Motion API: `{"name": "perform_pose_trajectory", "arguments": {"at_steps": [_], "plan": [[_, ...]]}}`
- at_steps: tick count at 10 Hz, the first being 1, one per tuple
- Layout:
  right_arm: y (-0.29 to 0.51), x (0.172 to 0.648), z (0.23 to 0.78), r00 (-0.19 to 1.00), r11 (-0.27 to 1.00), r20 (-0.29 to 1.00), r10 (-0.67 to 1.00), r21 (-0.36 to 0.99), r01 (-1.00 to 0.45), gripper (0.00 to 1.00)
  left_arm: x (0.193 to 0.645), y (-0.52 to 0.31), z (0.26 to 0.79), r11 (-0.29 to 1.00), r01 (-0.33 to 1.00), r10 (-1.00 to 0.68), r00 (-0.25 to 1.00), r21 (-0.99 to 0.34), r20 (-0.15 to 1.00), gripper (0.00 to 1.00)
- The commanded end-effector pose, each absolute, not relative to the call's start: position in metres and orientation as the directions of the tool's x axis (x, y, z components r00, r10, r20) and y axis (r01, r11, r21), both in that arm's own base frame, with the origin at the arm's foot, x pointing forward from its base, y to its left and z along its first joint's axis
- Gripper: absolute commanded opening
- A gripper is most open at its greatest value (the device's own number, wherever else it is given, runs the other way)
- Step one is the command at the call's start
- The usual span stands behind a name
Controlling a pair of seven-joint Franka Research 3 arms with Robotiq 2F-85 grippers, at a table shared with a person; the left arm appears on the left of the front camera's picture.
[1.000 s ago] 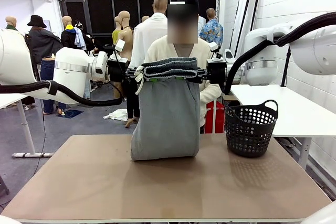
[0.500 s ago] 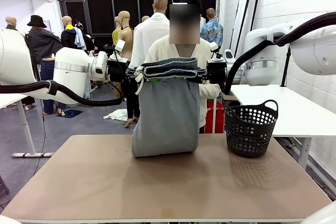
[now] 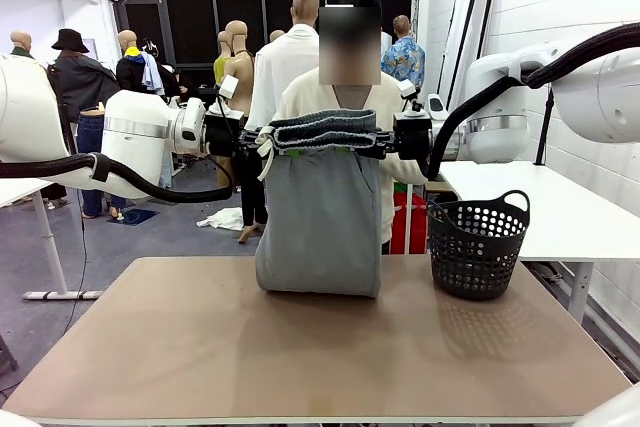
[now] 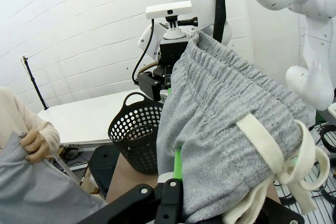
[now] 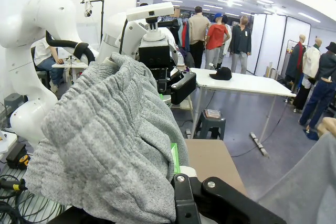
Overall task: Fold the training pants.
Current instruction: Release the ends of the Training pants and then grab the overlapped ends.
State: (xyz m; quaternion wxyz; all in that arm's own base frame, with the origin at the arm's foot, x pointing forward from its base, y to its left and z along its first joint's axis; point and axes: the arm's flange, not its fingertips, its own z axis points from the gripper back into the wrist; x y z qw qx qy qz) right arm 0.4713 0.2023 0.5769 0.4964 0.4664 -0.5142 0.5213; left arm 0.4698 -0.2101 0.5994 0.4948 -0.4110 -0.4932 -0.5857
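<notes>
While both arms reach in from the sides, the training pants (image 3: pixel 320 209) hang between them over the far middle of the table (image 3: pixel 300 357), with the gathered waistband on top and pulled level from one gripper to the other. The left gripper (image 3: pixel 266 143) is clamped tight on the waistband's left end, right by the white drawstring (image 3: pixel 264 160), which dangles in a bow. Over on the other side, the right gripper (image 3: pixel 374 147) is closed on the waistband's right end, at the same height as its partner. From the left wrist you get a green pad (image 4: pixel 177 163) pressed against the bunched grey jersey, and the drawstring knot sits close to the lens. The right wrist view tells the same story, with the thick ribbed cloth heaped over the fingers.

Down below, the grey fabric drops in one broad panel and its lower end hangs just above the tabletop, rounded under. A person (image 3: pixel 345 97) stands right behind the pants at the far edge. In the left wrist view, one hand (image 4: pixel 34 143) pinches grey cloth low down. A black perforated basket (image 3: pixel 478 245) sits on the table to the right, near the pants but clear of them.
</notes>
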Motion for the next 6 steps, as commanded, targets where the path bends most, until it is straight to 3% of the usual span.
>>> {"name": "perform_pose_trajectory", "arguments": {"at_steps": [1,6], "plan": [[0.2033,0.4703,0.5778,-0.073,0.013,0.997,0.034,-0.074,-0.997,0.0,0.4662,-0.2106,0.6017,-0.007,0.983,-0.155,-0.184,0.185,0.971,0.0],[0.2033,0.4703,0.5778,-0.073,0.013,0.997,0.034,-0.074,-0.997,0.0,0.4662,-0.2106,0.6017,-0.007,0.983,-0.155,-0.184,0.185,0.971,0.0]]}}
